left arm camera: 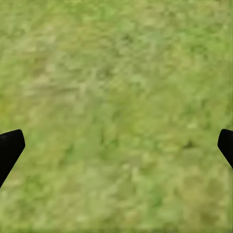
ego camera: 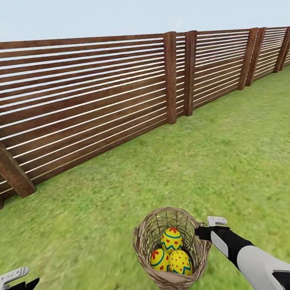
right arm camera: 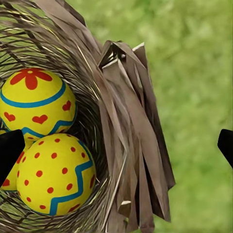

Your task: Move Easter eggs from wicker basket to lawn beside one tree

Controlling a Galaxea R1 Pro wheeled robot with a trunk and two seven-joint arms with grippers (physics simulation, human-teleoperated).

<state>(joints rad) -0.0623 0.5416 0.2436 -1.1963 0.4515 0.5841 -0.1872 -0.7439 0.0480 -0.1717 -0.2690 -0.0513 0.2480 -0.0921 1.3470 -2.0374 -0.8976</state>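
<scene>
Green lawn [ego camera: 238, 149] is running up to a brown slatted wooden fence [ego camera: 86, 93], and the wicker basket [ego camera: 153, 248] is standing on the grass directly in front of the robot.

All three Easter eggs [ego camera: 171, 239] are still lying together in the bottom of the basket, touching one another; none is on the grass yet, so the unloading looks not yet begun; the right gripper [ego camera: 207, 226] is hanging at the basket's rim beside a loop handle [right arm camera: 119, 56], its dark fingertips [right arm camera: 9, 148] spread wide with the woven wall between them, grasping nothing, probably lining up either to reach in or to take the rim; the left gripper [ego camera: 19, 281] is waiting well apart over bare grass, its fingertips [left arm camera: 9, 145] likewise parted and empty, presumably kept clear of the right arm's reach; no tree is appearing along this stretch of fence.
</scene>
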